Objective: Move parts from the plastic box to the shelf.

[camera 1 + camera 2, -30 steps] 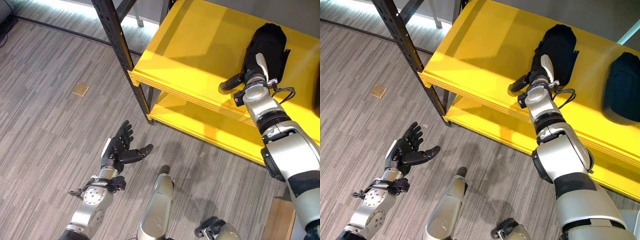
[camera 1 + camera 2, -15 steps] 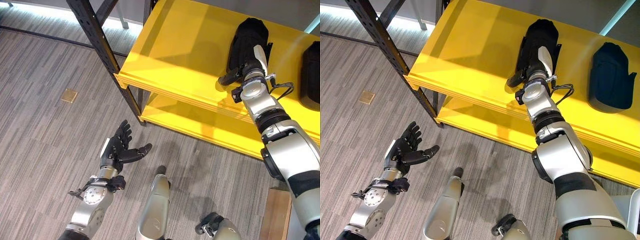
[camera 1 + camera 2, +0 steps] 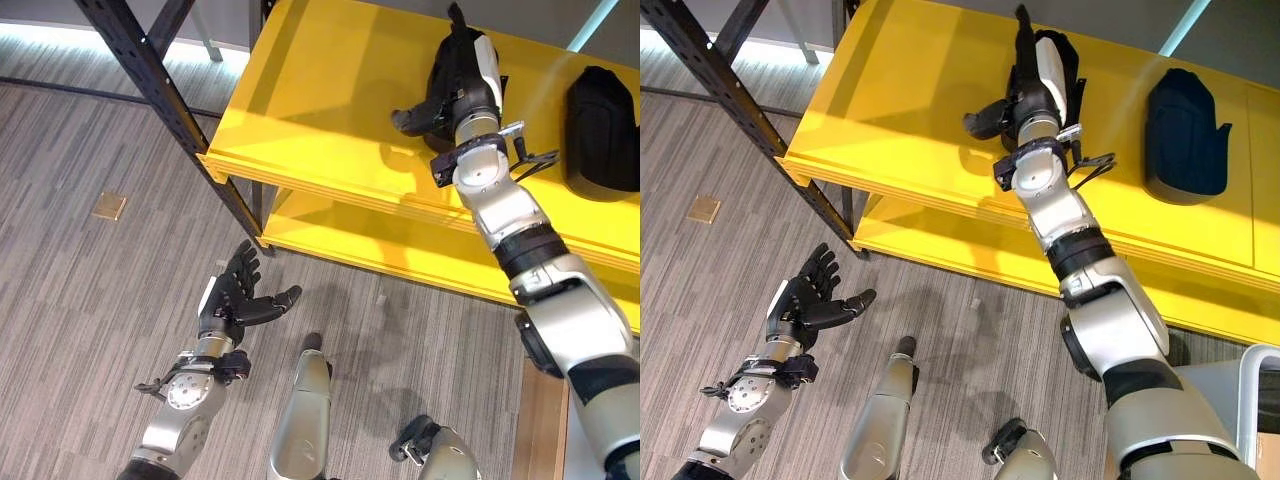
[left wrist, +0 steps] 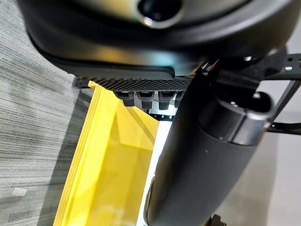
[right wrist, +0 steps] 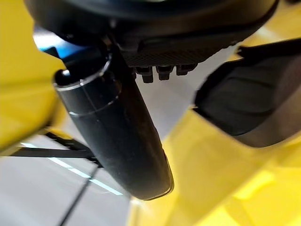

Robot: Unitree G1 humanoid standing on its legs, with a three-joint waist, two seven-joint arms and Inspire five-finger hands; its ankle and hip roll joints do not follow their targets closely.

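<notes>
The placing step looks finished: one black part [image 3: 1055, 50] lies on the yellow shelf [image 3: 910, 90] at the top centre of the frame, partly behind the right hand [image 3: 1025, 85], whose fingers are straight and hold nothing. A second black part [image 3: 1185, 135] rests at upper right. Next the arm should draw clear. The left hand [image 3: 235, 300] hangs open at lower left, over the floor [image 3: 90, 300].

Looks like a workshop or storage room. Yellow shelf [image 3: 330, 90] on a black perforated steel post [image 3: 160, 90] upper frame; grey striped carpet floor [image 3: 90, 330] lower left.
</notes>
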